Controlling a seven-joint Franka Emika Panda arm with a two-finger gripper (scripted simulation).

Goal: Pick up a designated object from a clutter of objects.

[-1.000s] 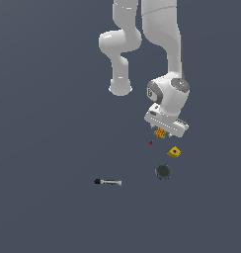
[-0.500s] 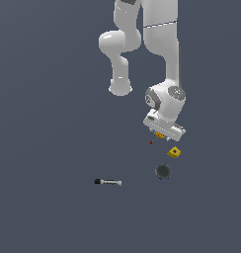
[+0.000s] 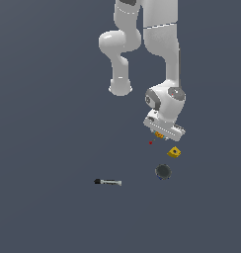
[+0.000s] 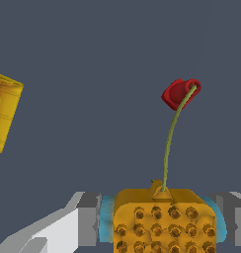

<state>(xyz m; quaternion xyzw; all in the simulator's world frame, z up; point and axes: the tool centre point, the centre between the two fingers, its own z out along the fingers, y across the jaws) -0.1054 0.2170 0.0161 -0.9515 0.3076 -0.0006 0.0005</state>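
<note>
The designated object, a small orange block [image 4: 162, 222] with dark studs, sits between the blue-padded fingers [image 4: 106, 225] of my gripper [image 4: 162, 230], which is shut on it. The exterior view shows the orange block [image 3: 159, 134] as a speck just under the white hand of the gripper [image 3: 161, 133]. The rest of the clutter lies on the floor below it. That includes a yellow wedge [image 3: 174, 151] with a dark hole, a dark grey round lump [image 3: 163, 171] and a black-and-silver stick [image 3: 107, 182].
A tiny red dot [image 3: 150, 143] lies just below the left part of the hand in the exterior view. In the wrist view it is a red piece [image 4: 180, 93] on a thin green stem beyond the block. The yellow wedge [image 4: 4, 111] shows at the picture's edge. The floor is plain dark grey.
The hand has shifted slightly toward the exterior view's left, with the orange block staying under it. The wedge, lump, stick and red dot have not moved.
</note>
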